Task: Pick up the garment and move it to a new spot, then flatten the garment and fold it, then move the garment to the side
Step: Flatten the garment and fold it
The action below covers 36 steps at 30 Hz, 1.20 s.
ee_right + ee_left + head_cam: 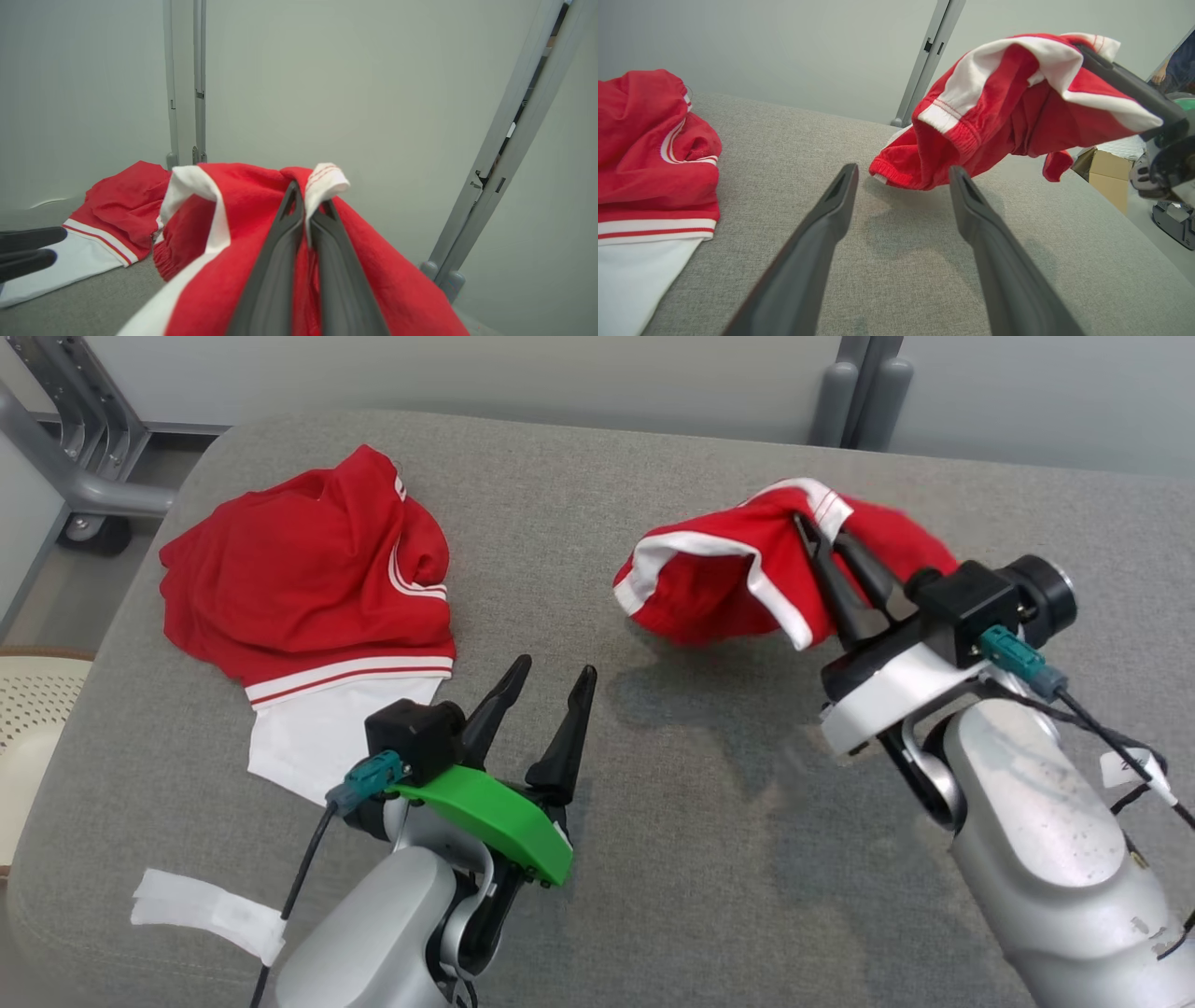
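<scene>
A red garment [719, 588] with white trim hangs bunched just above the grey padded table [709, 784], right of centre. My right gripper [820, 534] is shut on its upper edge by a white band; the same grip shows in the right wrist view, gripper [309, 198] on garment [243, 219]. The garment's [1008, 102] lower folds hang close to the table. My left gripper [556, 670] stands open and empty over the table's front middle, a short way left of the garment, its fingers apart [903, 170].
A second red and white garment [308, 588] lies crumpled at the table's left. A white strip [205, 910] lies near the front left corner. Grey frame posts [84, 457] stand behind. A cardboard box [1104, 175] sits beyond the table's right edge.
</scene>
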Motion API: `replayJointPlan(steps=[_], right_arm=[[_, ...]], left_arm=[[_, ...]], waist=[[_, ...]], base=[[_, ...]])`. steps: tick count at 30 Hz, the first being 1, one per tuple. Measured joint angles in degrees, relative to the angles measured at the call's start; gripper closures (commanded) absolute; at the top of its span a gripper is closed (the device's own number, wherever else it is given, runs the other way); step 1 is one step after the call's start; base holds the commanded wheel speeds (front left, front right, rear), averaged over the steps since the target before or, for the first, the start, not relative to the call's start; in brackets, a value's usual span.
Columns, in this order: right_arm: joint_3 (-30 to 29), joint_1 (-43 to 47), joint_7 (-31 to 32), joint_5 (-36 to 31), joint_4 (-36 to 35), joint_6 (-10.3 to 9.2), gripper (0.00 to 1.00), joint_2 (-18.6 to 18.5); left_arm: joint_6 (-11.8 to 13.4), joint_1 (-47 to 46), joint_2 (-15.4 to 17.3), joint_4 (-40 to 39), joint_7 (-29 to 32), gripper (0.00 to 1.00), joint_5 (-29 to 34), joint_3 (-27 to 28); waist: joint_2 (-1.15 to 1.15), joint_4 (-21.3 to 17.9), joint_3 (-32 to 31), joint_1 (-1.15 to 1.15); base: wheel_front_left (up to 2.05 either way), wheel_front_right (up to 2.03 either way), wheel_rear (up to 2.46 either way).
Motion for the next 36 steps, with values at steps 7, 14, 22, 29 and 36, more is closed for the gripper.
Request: replayJointPlan(steps=[7, 14, 22, 29, 36], right_arm=[[1.89, 4.73, 0.00, 8.26, -1.34, 0.58, 1.00, 3.63], [-5.24, 11.21, 6.93, 22.80, 9.21, 0.55, 1.00, 3.68], [-10.11, 8.14, 9.81, 23.02, 15.55, 0.52, 0.34, -1.47], [-6.81, 3.96, 10.24, 19.02, 16.57, 0.52, 0.00, -4.28], [-8.50, 3.91, 5.98, 18.48, 15.84, 0.54, 0.00, -6.19]], left_arm=[[0.48, 0.23, 0.46, -0.45, 0.00, 0.00, 0.00, 2.38], [0.65, 1.01, 0.34, -1.49, -0.01, 0.00, 0.00, 2.23], [0.65, 1.43, 0.11, -2.23, 0.07, 0.00, 0.10, -0.32], [0.65, 1.62, 0.24, -2.26, 0.07, 0.00, 0.31, -0.35], [0.59, 1.75, 0.37, -2.36, 0.15, 0.00, 0.24, -0.32]], waist=[[0.00, -0.76, -1.32, 0.00], [0.00, -1.16, -2.12, 0.00], [0.00, 0.13, -0.66, 0.00], [0.00, -0.02, 0.62, 0.00], [0.00, -2.82, 0.89, 0.00]], base=[[0.00, 0.00, 0.00], [0.00, 0.00, 0.00], [0.00, 0.00, 0.00], [0.00, 0.00, 0.00], [0.00, 0.00, 0.00]])
